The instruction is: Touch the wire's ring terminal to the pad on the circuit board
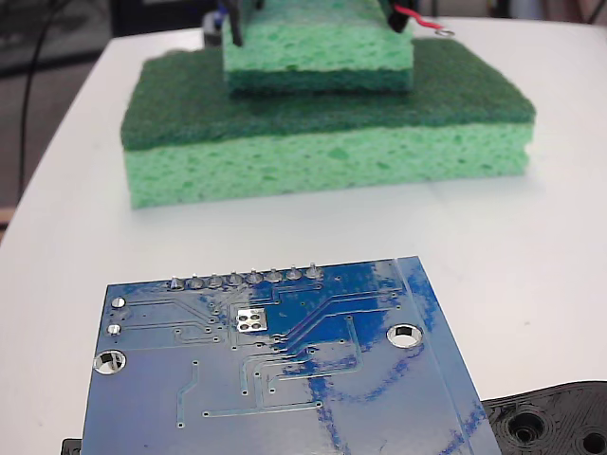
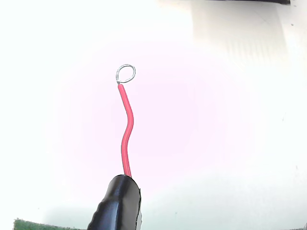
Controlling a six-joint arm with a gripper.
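Only the lower tips of the gripper [image 1: 313,24] show at the top edge of the fixed view: two dark fingers [image 1: 234,24], set apart. In the wrist view, one black rounded finger tip [image 2: 116,205] rises from the bottom edge. The rest of the arm is out of frame.

Little of the robot shows: the hand [image 2: 117,203] appears in the wrist view as a glossy black, rounded, tapering tip, and in the fixed view as dark fingers [image 1: 234,21].
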